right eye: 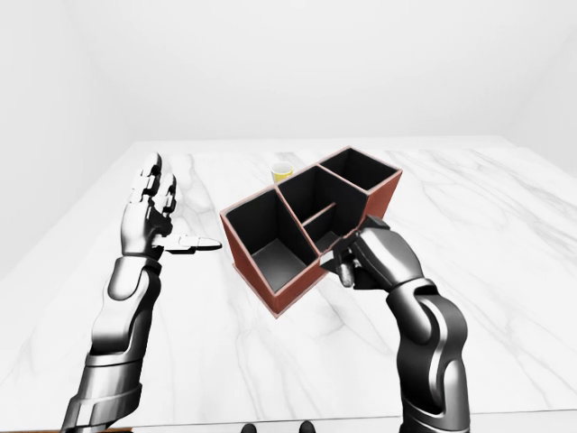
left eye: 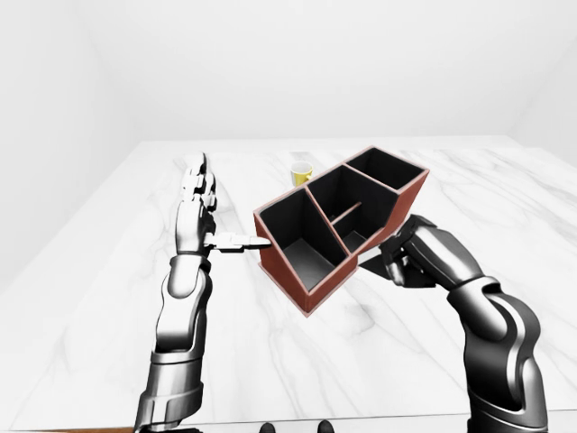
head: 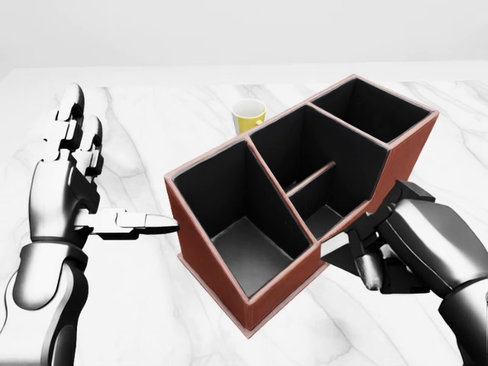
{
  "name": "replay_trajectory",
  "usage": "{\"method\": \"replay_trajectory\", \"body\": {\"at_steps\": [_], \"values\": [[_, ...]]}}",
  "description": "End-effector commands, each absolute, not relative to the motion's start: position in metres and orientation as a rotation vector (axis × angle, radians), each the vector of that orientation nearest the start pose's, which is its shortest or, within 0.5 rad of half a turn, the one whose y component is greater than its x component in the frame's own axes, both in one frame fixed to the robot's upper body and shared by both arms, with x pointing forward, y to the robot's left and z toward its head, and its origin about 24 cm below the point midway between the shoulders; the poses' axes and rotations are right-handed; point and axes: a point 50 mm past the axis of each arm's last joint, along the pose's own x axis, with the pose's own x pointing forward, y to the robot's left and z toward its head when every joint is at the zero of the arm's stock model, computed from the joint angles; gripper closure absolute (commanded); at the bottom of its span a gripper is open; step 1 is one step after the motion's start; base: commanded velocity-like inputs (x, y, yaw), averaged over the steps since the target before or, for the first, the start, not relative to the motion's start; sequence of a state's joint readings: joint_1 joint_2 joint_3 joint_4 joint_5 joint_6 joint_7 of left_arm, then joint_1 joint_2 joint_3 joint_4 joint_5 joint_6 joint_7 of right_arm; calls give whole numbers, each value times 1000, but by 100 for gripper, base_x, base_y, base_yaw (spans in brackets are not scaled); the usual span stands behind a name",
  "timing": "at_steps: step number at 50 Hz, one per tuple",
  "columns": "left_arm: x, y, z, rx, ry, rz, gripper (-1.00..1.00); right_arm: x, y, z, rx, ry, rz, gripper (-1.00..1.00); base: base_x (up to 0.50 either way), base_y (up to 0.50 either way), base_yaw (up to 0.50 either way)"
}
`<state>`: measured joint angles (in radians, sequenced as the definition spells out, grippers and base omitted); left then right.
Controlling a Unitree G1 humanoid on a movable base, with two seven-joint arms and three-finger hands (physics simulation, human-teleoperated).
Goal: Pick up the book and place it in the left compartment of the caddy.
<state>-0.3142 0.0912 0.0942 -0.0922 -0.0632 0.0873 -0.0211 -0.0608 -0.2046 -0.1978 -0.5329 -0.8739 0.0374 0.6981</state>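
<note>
The brown caddy (head: 200, 255) with black compartments lies slantwise on the white marble table (head: 152, 313) in the head view. Its left compartment (head: 252, 248) holds nothing. My right hand (head: 367, 263) is at the lower right, close against the caddy's long wall, with its fingers curled round a thin dark flat thing, the book (head: 339, 255). Only a corner of the book shows past the fingers. My left hand (head: 91, 179) stands open and upright to the left of the caddy. Its thumb (head: 145, 223) points at the caddy's left wall and nearly touches it.
A yellow cup (head: 248, 116) stands just above the caddy in the head view. The middle part of the caddy is split by a low divider (head: 311, 178), and a further compartment (head: 370, 110) lies at the upper right. The table's edge (left eye: 297, 421) runs along the bottom of the left-eye view.
</note>
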Motion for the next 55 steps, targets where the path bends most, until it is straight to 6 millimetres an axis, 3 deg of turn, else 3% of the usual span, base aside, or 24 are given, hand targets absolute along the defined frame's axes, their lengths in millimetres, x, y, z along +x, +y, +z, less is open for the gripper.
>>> {"method": "replay_trajectory", "body": {"at_steps": [1,8,21,29,38,55], "values": [[301,163,144,17,-326,-16,-100,231,-190,185,-1216,-197,113,100,0,0,0],[300,163,146,16,-336,-17,-100,239,-179,204,-1208,-291,114,100,0,0,0],[300,164,145,17,-333,-15,-100,264,-154,216,-1193,-369,203,100,0,0,0],[301,164,142,15,-318,-14,-100,283,-138,216,-1172,-362,269,100,0,0,0],[301,164,141,13,-314,-13,-100,289,-128,214,-1163,-380,324,100,0,0,0],[302,168,141,12,-312,-4,-100,319,-98,210,-1191,-378,459,100,0,0,0]]}}
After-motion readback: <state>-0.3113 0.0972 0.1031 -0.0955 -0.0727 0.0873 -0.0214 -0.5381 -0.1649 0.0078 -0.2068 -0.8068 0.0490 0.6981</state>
